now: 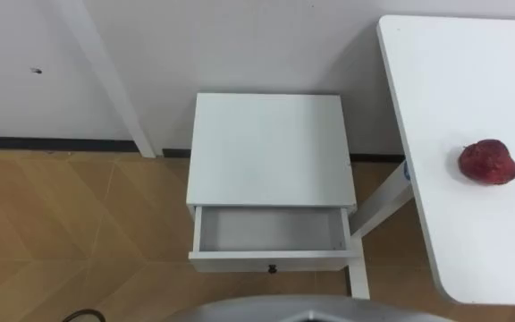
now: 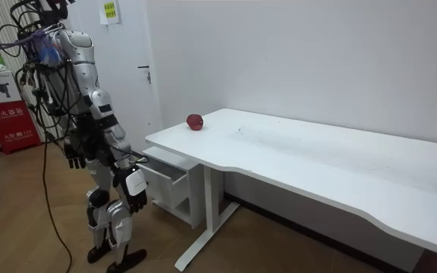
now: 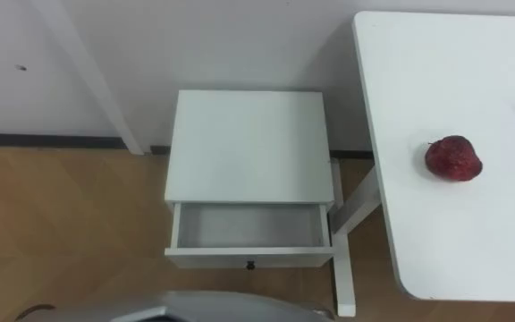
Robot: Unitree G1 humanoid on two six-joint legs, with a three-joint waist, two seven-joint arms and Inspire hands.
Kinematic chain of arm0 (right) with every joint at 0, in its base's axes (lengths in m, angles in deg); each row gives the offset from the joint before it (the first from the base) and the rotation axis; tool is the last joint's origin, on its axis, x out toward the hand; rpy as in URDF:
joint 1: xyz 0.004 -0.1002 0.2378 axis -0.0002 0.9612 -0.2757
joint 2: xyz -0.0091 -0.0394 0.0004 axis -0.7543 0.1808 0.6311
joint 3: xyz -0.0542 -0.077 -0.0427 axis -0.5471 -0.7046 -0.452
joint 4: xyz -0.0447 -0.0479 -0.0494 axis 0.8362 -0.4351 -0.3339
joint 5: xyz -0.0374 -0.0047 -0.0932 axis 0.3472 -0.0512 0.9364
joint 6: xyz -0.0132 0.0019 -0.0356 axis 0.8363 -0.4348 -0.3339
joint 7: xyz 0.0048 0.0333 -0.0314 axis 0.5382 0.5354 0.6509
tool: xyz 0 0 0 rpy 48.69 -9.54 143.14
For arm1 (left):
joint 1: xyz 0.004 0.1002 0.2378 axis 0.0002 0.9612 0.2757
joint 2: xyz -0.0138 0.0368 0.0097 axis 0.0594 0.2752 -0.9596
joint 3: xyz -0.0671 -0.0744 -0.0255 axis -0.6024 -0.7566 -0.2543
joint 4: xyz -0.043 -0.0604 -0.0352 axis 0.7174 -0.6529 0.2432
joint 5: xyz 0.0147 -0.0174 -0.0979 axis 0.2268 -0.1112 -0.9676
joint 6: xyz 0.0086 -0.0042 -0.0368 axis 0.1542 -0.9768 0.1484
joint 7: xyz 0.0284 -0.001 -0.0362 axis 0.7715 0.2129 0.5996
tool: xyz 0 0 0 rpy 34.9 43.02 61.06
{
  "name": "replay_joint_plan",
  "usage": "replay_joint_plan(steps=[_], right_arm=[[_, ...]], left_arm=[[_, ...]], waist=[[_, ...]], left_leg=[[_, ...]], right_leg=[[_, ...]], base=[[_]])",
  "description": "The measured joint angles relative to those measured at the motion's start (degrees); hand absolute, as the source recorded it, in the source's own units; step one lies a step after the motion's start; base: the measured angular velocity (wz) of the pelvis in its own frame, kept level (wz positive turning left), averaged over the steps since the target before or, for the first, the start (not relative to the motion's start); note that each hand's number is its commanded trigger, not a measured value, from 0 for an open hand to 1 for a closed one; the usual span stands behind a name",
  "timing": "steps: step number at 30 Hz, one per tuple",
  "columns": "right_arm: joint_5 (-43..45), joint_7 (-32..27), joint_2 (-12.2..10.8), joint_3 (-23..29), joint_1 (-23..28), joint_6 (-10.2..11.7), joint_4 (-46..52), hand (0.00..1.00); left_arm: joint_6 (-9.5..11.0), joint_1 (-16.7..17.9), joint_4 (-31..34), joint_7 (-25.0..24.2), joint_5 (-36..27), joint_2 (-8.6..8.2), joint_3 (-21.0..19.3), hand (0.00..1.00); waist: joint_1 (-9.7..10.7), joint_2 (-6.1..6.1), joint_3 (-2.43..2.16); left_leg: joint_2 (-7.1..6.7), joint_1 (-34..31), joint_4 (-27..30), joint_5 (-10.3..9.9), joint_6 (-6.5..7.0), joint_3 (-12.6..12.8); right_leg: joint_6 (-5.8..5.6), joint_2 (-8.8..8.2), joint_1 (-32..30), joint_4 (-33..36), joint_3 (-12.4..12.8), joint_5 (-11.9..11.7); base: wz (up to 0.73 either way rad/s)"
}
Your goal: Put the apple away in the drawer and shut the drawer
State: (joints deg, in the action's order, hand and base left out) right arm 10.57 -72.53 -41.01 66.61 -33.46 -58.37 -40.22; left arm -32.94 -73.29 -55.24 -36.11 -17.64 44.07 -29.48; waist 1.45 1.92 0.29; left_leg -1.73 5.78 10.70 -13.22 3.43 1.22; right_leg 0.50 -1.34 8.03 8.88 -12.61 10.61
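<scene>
A dark red apple (image 1: 487, 163) (image 3: 452, 158) lies on the white table (image 1: 472, 80), near its left end, to my right. In front of me stands a white nightstand (image 1: 271, 148) with its drawer (image 1: 271, 231) pulled out and nothing inside; a small dark knob (image 1: 272, 267) sits on the drawer front. In the room view I stand facing the nightstand (image 2: 174, 178) with both arms hanging. My left hand (image 2: 74, 157) is at my hip and my right hand (image 2: 136, 200) is lower, near the drawer front. Both have relaxed fingers and hold nothing. The apple (image 2: 195, 122) is near the table's left end.
A white door frame is set in the wall left of the nightstand. The table's leg (image 1: 358, 268) stands close to the drawer's right side. Wooden floor (image 1: 70, 224) spreads to the left. A red cabinet (image 2: 7, 121) stands behind me.
</scene>
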Motion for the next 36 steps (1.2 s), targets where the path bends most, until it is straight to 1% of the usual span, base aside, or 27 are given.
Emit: replay_joint_plan(steps=[2, 4, 5, 6, 9, 10, 12, 14, 15, 16, 17, 18, 19, 21, 22, 24, 25, 26, 27, 28, 29, 31, 33, 36], right_arm=[[0.0, 0.0, 0.0, 0.7, 0.0, 0.1, 0.0, 0.00], [-0.3, -0.1, 0.0, 1.6, -0.1, 0.6, 0.0, 0.00], [-1.5, -0.3, 0.1, 1.7, -0.2, 0.7, 0.0, 0.00], [-3.1, -0.6, 0.1, 1.7, -0.5, 0.8, 0.0, 0.00], [-4.6, -2.4, 0.1, 1.7, -0.8, 1.2, -0.1, 0.00], [-5.6, -2.7, 0.1, 1.7, -0.7, 1.2, -0.1, 0.00], [-11.1, -4.9, 0.2, 2.8, -0.3, 1.2, -0.7, 0.00], [-18.5, -6.4, 0.1, 6.7, 0.2, 1.3, -0.9, 0.00], [-25.5, -6.8, 0.1, 10.2, 0.4, 2.0, -0.9, 0.00], [-28.7, -7.0, 0.1, 11.4, 0.4, 2.5, -0.9, 0.00], [-36.6, -7.1, 0.1, 14.3, 0.8, 3.2, -0.7, 0.00], [-44.6, -7.3, 0.0, 17.8, 1.0, 3.5, -0.1, 0.00], [-48.5, -7.7, 0.1, 19.2, 1.0, 3.7, 0.3, 0.00], [-60.1, -9.2, 0.1, 23.5, 0.8, 4.5, 1.5, 0.00], [-62.3, -9.3, 0.1, 24.8, 1.0, 4.6, 1.9, 0.00], [-70.6, -11.0, 0.0, 29.7, 0.5, 5.1, 3.3, 0.00], [-73.5, -12.0, 0.0, 32.0, 0.5, 5.3, 4.6, 0.00], [-74.8, -12.6, 0.0, 33.1, 0.4, 5.7, 5.2, 0.00], [-77.8, -13.7, 0.1, 34.6, 0.3, 6.4, 6.4, 0.00], [-80.4, -14.5, 0.1, 36.1, 0.3, 7.3, 7.0, 0.00], [-81.6, -15.2, 0.2, 36.7, 0.3, 7.5, 7.3, 0.00], [-85.2, -18.1, 0.2, 39.5, 0.5, 8.1, 9.1, 0.00], [-85.7, -21.0, 0.2, 41.0, 0.4, 9.0, 10.6, 0.00], [-85.6, -25.2, 0.5, 42.6, 0.3, 10.2, 14.0, 0.00]], left_arm=[[0.0, 0.0, 0.0, 0.0, 0.0, 0.00, 0.0, 0.00], [0.0, 0.0, 0.0, 0.0, 0.0, -0.01, 0.0, 0.00], [0.1, 0.0, 0.0, 0.0, 0.0, 0.00, 0.0, 0.00], [0.1, 0.0, 0.0, 0.0, -0.3, 0.00, 0.1, 0.00], [0.1, -0.2, 0.0, 0.0, -0.9, 0.00, 0.1, 0.00], [0.2, -0.3, 0.0, 0.0, -0.9, 0.01, 0.0, 0.00], [0.4, -0.3, 0.0, 0.0, -0.9, 0.00, -0.6, 0.00], [0.5, -0.9, 0.0, 0.3, -1.0, 0.06, -1.4, 0.00], [0.5, -0.9, 0.0, 0.8, -0.9, 0.04, -2.4, 0.00], [0.5, -0.9, 0.0, 0.8, -0.9, 0.05, -2.9, 0.00], [0.8, -0.7, 0.0, 1.1, -0.9, 0.08, -4.2, 0.00], [1.5, -0.4, 0.0, 1.3, -1.0, 0.09, -5.7, 0.00], [1.8, -0.3, 0.1, 1.5, -1.0, 0.14, -6.1, 0.00], [2.3, -0.1, 0.1, 2.6, -1.0, 0.18, -8.1, 0.00], [2.4, -0.1, 0.1, 2.7, -1.0, 0.23, -8.4, 0.00], [2.8, 0.2, 0.1, 2.8, -1.0, 0.33, -9.2, 0.00], [2.8, 0.3, 0.3, 2.8, -1.0, 0.37, -9.4, 0.00], [2.9, 0.3, 0.4, 2.9, -1.0, 0.39, -9.5, 0.00], [2.9, 0.3, 0.4, 3.1, -1.0, 0.56, -9.5, 0.00], [2.9, 0.3, 0.4, 3.5, -1.0, 0.70, -9.6, 0.00], [2.9, 0.3, 0.4, 3.5, -1.0, 0.83, -9.5, 0.00], [2.9, 0.4, 0.4, 3.5, -1.0, 1.47, -9.5, 0.00], [2.9, 0.7, 0.7, 3.5, -1.0, 1.77, -9.6, 0.00], [3.2, 0.9, 1.3, 3.5, -1.0, 2.43, -9.6, 0.00]], waist=[[0.0, -0.10, -0.05], [0.0, -0.11, -0.05], [-0.2, -0.31, -0.14], [-0.2, -0.26, -0.09], [-0.1, -0.64, -0.09], [-0.2, -0.76, -0.13], [-0.1, -0.99, 0.05], [0.3, -1.26, 0.22], [0.7, -1.20, 0.38], [1.0, -1.27, 0.43], [1.6, -1.28, 0.51], [1.9, -1.45, 0.51], [2.0, -1.56, 0.50], [3.4, -1.50, 0.31], [3.7, -1.50, 0.27], [4.8, -1.26, -0.02], [5.3, -1.19, -0.05], [5.6, -1.13, -0.10], [6.1, -0.99, -0.23], [6.1, -0.92, -0.33], [6.2, -0.87, -0.40], [6.5, -0.40, -0.72], [6.4, -0.16, -0.79], [6.7, 0.06, -0.72]], left_leg=[[0.00, 0.0, 0.0, 0.0, 0.00, 0.0], [0.00, 0.0, 0.0, 0.0, 0.00, 0.0], [0.01, 0.0, 0.0, 0.0, 0.00, 0.0], [0.02, 0.0, 0.0, 0.0, 0.00, 0.1], [0.05, 0.0, -0.1, 0.0, 0.00, 0.2], [0.05, 0.1, -0.1, 0.0, 0.00, 0.2], [0.07, 0.1, -0.1, 0.0, 0.00, 0.3], [0.09, 0.1, -0.2, 0.0, 0.03, 0.3], [0.12, 0.1, -0.2, 0.0, 0.04, 0.4], [0.15, 0.1, -0.2, -0.1, 0.02, 0.5], [0.15, 0.1, -0.4, -0.1, 0.01, 0.6], [0.18, 0.3, -0.5, -0.1, 0.01, 0.9], [0.21, 0.5, -0.6, -0.1, 0.01, 1.1], [0.19, 0.8, -0.9, -0.1, 0.01, 1.3], [0.18, 0.7, -0.9, -0.1, 0.02, 1.3], [0.16, 0.7, -1.0, -0.1, 0.05, 1.4], [0.15, 0.7, -1.0, -0.1, 0.06, 1.5], [0.15, 0.6, -1.0, -0.1, 0.06, 1.5], [0.15, 0.5, -1.0, -0.1, 0.07, 1.7], [0.21, 0.5, -1.0, -0.1, 0.07, 1.9], [0.23, 0.5, -1.1, -0.1, 0.07, 2.0], [0.31, 0.7, -1.1, -0.1, 0.07, 2.3], [0.34, 0.8, -1.2, -0.1, 0.07, 2.7], [0.37, 0.8, -1.1, -0.1, 0.07, 3.0]], right_leg=[[0.00, 0.01, 0.0, 0.0, 0.0, 0.0], [0.00, 0.01, 0.0, 0.0, 0.0, 0.0], [0.00, 0.01, 0.0, 0.0, 0.0, 0.0], [0.00, 0.04, -0.1, 0.0, 0.1, 0.0], [0.01, 0.13, -0.1, 0.0, 0.3, 0.0], [0.01, 0.28, -0.1, -0.1, 0.4, 0.0], [0.01, 0.31, -0.1, -0.1, 0.4, 0.0], [0.01, 0.25, -0.2, -0.1, 0.4, 0.0], [0.01, 0.13, -0.2, -0.1, 0.6, 0.0], [0.01, 0.18, -0.2, -0.1, 0.7, 0.0], [0.01, 0.26, -0.3, -0.2, 1.2, 0.0], [0.01, 0.36, -0.3, -0.2, 1.6, 0.0], [0.01, 0.41, -0.2, -0.2, 1.8, 0.0], [0.01, 0.50, -0.2, -0.1, 1.8, 0.0], [0.01, 0.51, -0.2, -0.2, 1.8, 0.0], [0.01, 0.48, -0.2, -0.2, 1.8, 0.0], [0.00, 0.47, -0.4, -0.1, 1.8, 0.0], [0.00, 0.46, -0.5, -0.1, 1.8, 0.0], [0.00, 0.47, -0.7, -0.1, 1.9, 0.0], [0.00, 0.56, -0.8, 0.0, 2.2, 0.0], [0.00, 0.59, -0.8, 0.0, 2.3, 0.0], [0.00, 0.60, -0.8, 0.0, 2.6, 0.0], [0.00, 0.67, -0.8, 0.1, 3.1, 0.0], [0.00, 0.59, -1.2, 0.7, 3.5, 0.0]], base=[[0.00], [0.00], [0.00], [-0.03], [-0.01], [0.00], [0.00], [0.00], [-0.04], [-0.05], [-0.09], [-0.12], [-0.14], [-0.07], [0.00], [0.00], [-0.04], [-0.04], [-0.08], [-0.09], [-0.10], [-0.07], [-0.08], [-0.06]])
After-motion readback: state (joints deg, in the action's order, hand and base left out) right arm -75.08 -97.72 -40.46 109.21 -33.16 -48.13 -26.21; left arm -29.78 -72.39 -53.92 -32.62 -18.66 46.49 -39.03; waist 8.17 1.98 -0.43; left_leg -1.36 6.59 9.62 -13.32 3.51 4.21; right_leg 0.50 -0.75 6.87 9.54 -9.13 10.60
